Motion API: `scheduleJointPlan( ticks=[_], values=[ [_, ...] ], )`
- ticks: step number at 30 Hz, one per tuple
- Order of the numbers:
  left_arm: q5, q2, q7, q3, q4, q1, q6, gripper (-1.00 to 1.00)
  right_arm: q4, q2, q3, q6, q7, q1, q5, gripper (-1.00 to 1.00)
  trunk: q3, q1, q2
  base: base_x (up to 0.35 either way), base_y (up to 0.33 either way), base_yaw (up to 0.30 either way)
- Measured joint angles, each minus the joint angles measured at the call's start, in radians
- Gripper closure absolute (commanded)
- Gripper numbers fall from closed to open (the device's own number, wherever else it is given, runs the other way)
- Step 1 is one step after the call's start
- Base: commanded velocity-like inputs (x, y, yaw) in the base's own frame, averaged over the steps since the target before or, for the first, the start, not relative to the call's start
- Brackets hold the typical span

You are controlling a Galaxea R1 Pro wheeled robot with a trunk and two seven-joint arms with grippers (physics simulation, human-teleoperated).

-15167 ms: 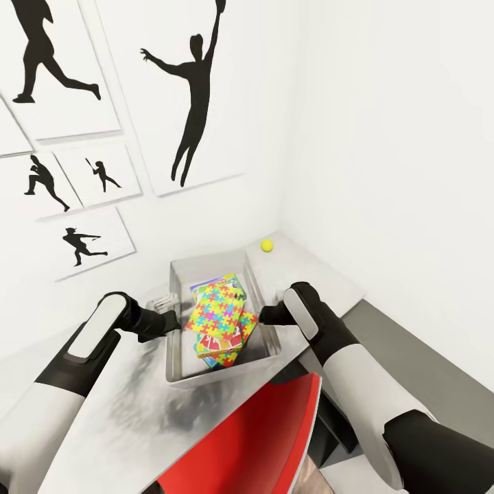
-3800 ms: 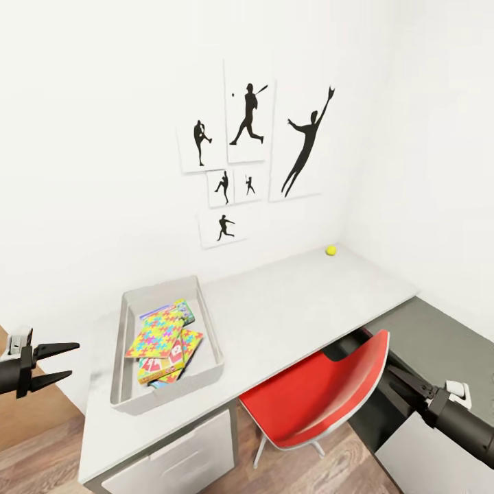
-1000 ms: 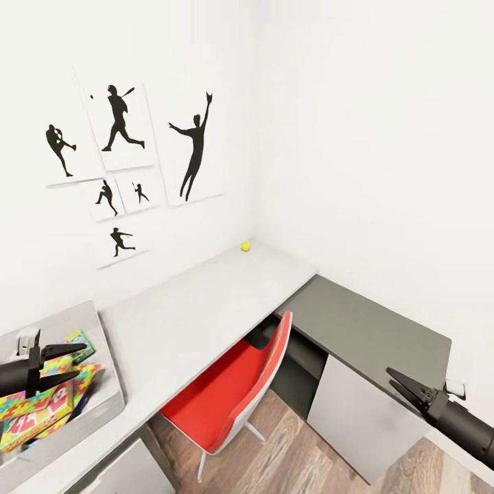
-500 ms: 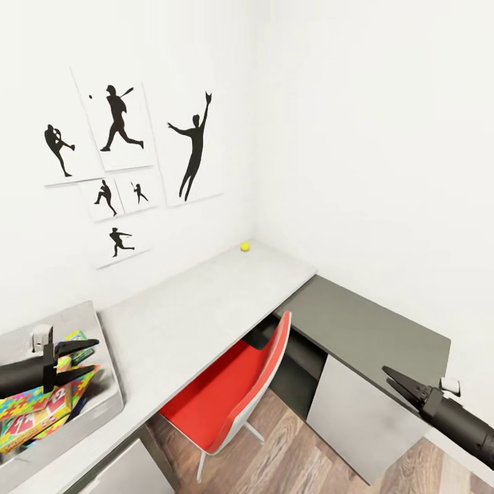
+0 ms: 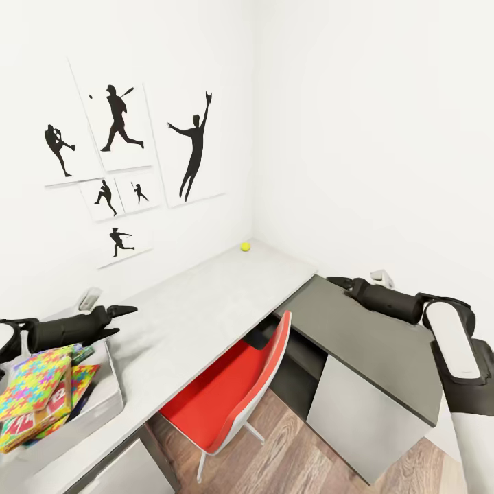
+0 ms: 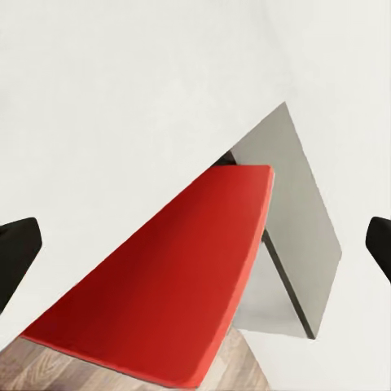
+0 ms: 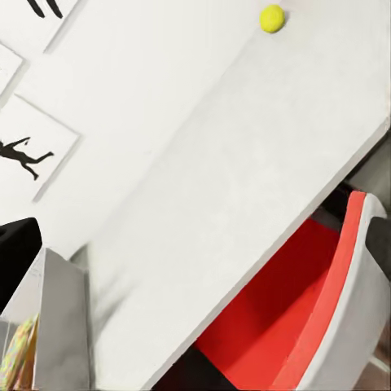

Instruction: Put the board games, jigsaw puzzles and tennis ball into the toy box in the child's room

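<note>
The yellow tennis ball (image 5: 245, 246) (image 7: 272, 18) lies at the far end of the light grey table (image 5: 206, 302), near the wall corner. The grey toy box (image 5: 110, 391) (image 7: 59, 326) stands at the table's near left end. In it lies a multicoloured jigsaw puzzle (image 5: 31, 381) on top of a flat box with red print (image 5: 58, 398). My left gripper (image 5: 118, 321) hovers open just past the box's far rim, nothing between its fingers (image 6: 16, 252). My right gripper (image 5: 339, 281) is open above the dark grey desk section, well short of the ball. The bed is out of view.
A red chair (image 5: 233, 391) (image 6: 171, 277) is pushed under the table between my arms. A dark grey desk section (image 5: 370, 336) with a light cabinet front (image 5: 357, 418) joins the table at the right. Silhouette posters (image 5: 123, 165) hang on the white wall. Wood-plank floor (image 5: 302, 460) lies below.
Both arms have risen and reached forward: the left gripper now sits past the box's far rim, and the right arm has swung up over the dark desk section. The camera is unchanged from half a second ago.
</note>
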Motion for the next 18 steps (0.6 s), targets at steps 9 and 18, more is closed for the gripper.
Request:
scheduleJointPlan(
  ticks=[9, 18],
  values=[
    [-0.003, -0.284, 0.479, -0.017, 0.143, -0.271, 0.035, -1.00, 0.326, 0.113, 0.120, -0.001, -0.125, -0.247, 0.027, -1.00, 0.000, 0.000, 0.000, 0.000, 0.000, 0.000],
    [-0.194, -0.423, 0.675, -0.127, 0.212, -0.394, 0.040, -1.00, 0.391, 0.150, 0.235, 0.004, -0.369, -0.298, 0.128, -1.00, 0.000, 0.000, 0.000, 0.006, 0.000, 0.000]
  ],
)
